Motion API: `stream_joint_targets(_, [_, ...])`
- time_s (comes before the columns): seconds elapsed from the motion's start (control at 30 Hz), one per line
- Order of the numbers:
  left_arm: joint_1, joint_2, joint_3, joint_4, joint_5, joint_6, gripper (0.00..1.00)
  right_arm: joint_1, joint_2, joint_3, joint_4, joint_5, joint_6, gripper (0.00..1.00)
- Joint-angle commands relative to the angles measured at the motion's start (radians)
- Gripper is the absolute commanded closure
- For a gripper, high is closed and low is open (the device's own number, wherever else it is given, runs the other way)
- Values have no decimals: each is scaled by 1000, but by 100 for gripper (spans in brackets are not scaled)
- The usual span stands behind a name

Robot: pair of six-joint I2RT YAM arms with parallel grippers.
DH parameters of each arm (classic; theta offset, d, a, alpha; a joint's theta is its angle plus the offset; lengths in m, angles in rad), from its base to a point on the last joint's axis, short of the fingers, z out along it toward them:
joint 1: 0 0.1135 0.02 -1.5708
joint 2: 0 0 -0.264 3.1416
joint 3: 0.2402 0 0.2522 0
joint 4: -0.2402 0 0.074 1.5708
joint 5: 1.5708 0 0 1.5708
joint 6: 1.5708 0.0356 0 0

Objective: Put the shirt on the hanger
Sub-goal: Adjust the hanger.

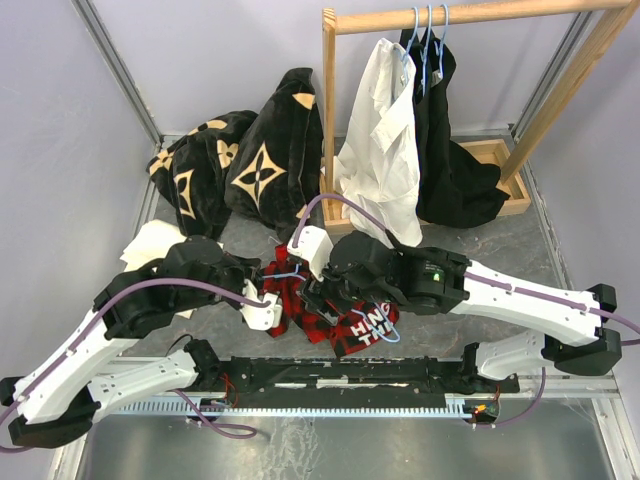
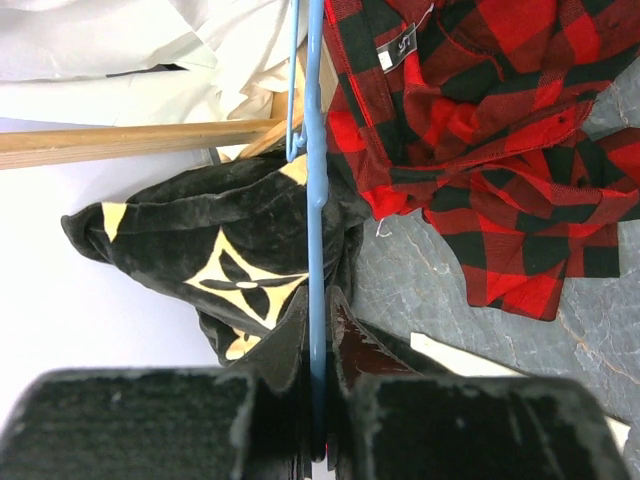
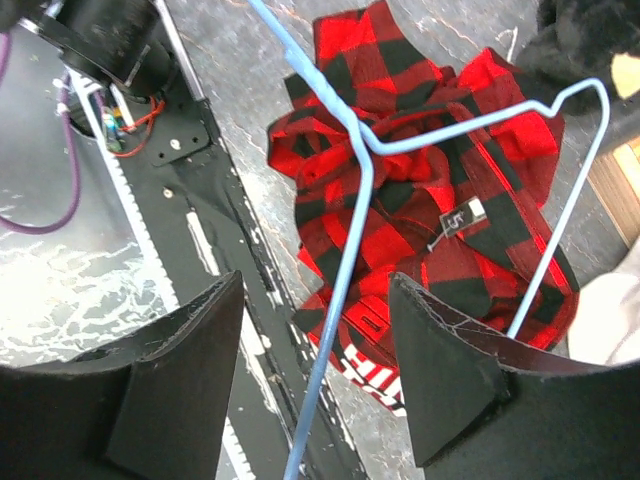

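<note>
At the near edge of the table (image 1: 560,240) the two arms reach inward and meet over the shirt (image 1: 305,305), which lies crumpled on the grey surface just beyond their bases. From above, the left gripper (image 1: 263,308) sits at the shirt's left edge and the right gripper (image 1: 322,295) over its middle, but the arms hide both sets of jaws and most of the hanger (image 1: 386,326); only short loops of blue wire show. The wrist views fill this in. The left gripper (image 2: 317,312) is clamped tight on the hanger (image 2: 315,200), whose wire runs straight away from the fingers, with the shirt (image 2: 480,150) lying apart on the table to one side. The right gripper (image 3: 315,285) stands wide, one wire of the hanger (image 3: 365,150) passing between its jaws without touching either; the frame is above the shirt (image 3: 400,210), not inside it. White lettering (image 1: 366,328) shows at the shirt's near hem from above, while a small label (image 3: 458,219) is plain only in the wrist views. Farther back a heap of black fabric (image 1: 250,160) with tan flowers lies at the left, and a white shirt (image 1: 380,150) hangs from the wooden rail (image 1: 450,15).
</note>
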Motion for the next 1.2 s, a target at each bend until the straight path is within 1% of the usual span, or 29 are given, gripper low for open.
stream_joint_targets(0.0, [4,8,44,21,-11,-51,97,5,-13,-7,-34,92,-29,33])
stream_joint_targets(0.07, [5,8,44,20,-9,-51,97,5,-8,-6,-47,113,-34,37])
stream_joint_targets(0.1, [3,6,44,20,-9,-51,97,5,-5,-4,-53,123,-35,43])
stream_joint_targets(0.13, [4,4,43,20,-9,-52,97,5,-2,-2,-58,129,-37,50])
stream_joint_targets(0.27, [4,-3,41,24,-7,-60,97,5,4,9,-61,117,-40,87])
stream_joint_targets(0.33, [5,-9,39,34,-7,-70,94,4,2,8,-53,109,-40,100])
stream_joint_targets(0.4, [5,-18,39,52,2,-82,86,5,0,8,-47,106,-40,100])
stream_joint_targets(0.5, [5,-48,42,103,28,-103,66,4,-2,6,-44,112,-39,100])
stream_joint_targets(0.53, [4,-60,42,127,40,-113,58,5,-2,7,-44,114,-38,100])
stream_joint_targets(0.63, [4,-92,52,188,82,-145,44,5,-3,1,-39,126,-32,100])
stream_joint_targets(0.67, [5,-99,56,206,93,-157,37,5,-3,0,-38,135,-28,100])
stream_joint_targets(0.73, [4,-111,64,238,117,-183,19,5,-4,-4,-37,157,-14,100])
stream_joint_targets(0.8, [5,-125,68,274,138,-214,7,4,-4,-1,-38,205,25,100])
stream_joint_targets(0.83, [5,-132,74,293,155,-241,2,3,-8,-1,-36,228,46,100])
stream_joint_targets(0.9, [4,-156,80,372,196,-314,0,0,-13,-3,-25,269,78,100])
stream_joint_targets(1.0, [4,-202,48,491,225,-414,1,-36,-23,-5,-3,280,124,100])
stream_joint_targets(1.1, [4,-238,14,578,178,-505,1,-107,-58,-45,55,213,187,100])
stream_joint_targets(1.17, [4,-247,4,585,157,-555,1,-161,-96,-77,100,161,228,100])
